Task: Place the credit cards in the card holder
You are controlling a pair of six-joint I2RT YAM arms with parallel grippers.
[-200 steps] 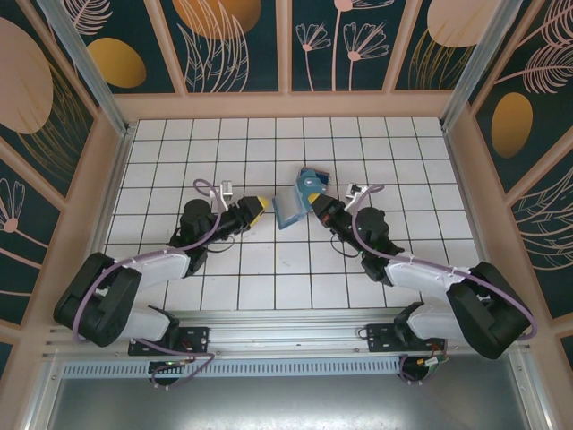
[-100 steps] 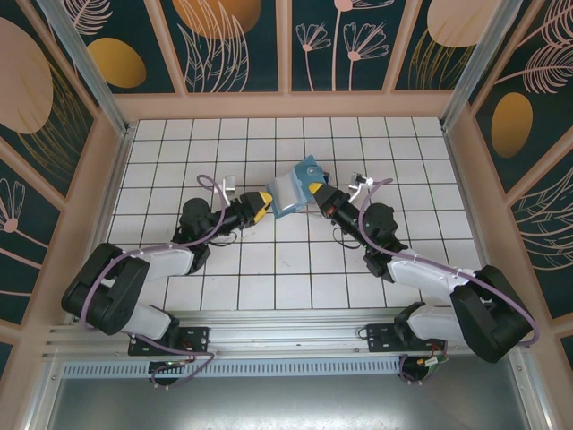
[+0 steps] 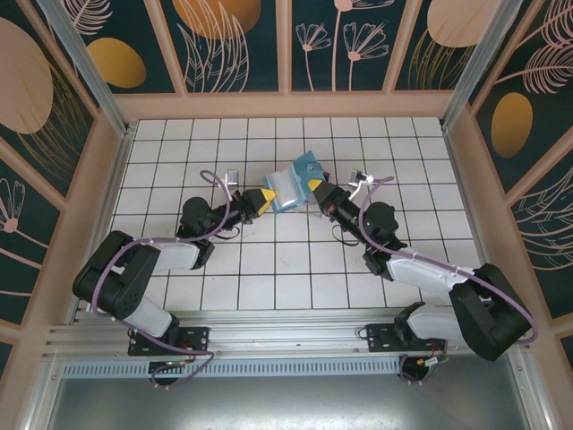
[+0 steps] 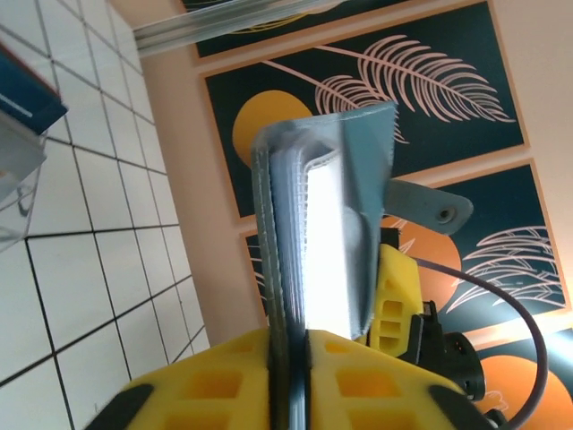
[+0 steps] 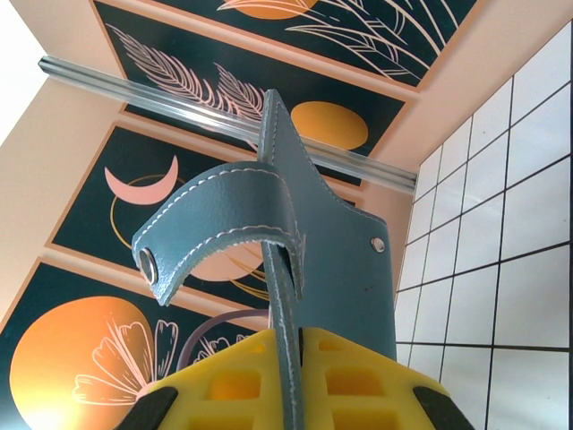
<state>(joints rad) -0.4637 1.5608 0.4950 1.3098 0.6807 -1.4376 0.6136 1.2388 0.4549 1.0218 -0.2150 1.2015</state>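
Note:
The teal card holder hangs above the middle tiles, held from both sides. My left gripper is shut on its left edge, and in the left wrist view the yellow fingers pinch the holder's stacked leaves. A bright whitish strip shows between the leaves; I cannot tell whether it is a card. My right gripper is shut on the holder's other side. In the right wrist view the right gripper clamps a teal panel under a curled snap strap. A dark blue credit card lies near the middle, just behind the holder's right side.
A clear plastic tray sits on the white tiles just below the blue card. Peach walls with dark floral panels enclose the tiled floor on three sides. Both arm bases stand on the metal rail at the near edge.
My left gripper has reached right to the card holder and closed on its left edge. The right gripper has carried the holder a little up.

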